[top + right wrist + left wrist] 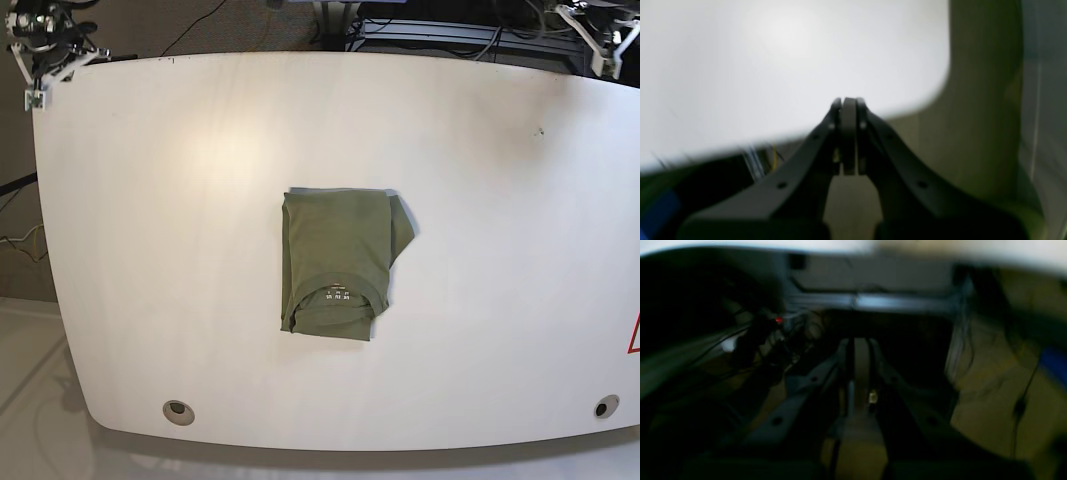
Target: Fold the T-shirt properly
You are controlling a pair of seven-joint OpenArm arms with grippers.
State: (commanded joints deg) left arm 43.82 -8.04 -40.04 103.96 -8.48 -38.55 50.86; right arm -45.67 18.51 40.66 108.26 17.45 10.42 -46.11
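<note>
Both hands sit off the far corners of the surface (150, 200), well apart from the T-shirt (335, 262). In the right wrist view, the right hand (848, 110) has its fingers pressed together with nothing between them, hovering over the rounded edge of the white surface. In the blurred, dark left wrist view, the left hand (858, 350) has its fingers drawn near each other with a narrow gap, and I cannot tell whether they are fully closed. The T-shirt lies folded into a compact rectangle near the middle of the surface, collar toward the near edge with its small white label showing, one flap of cloth sticking out at its upper right.
</note>
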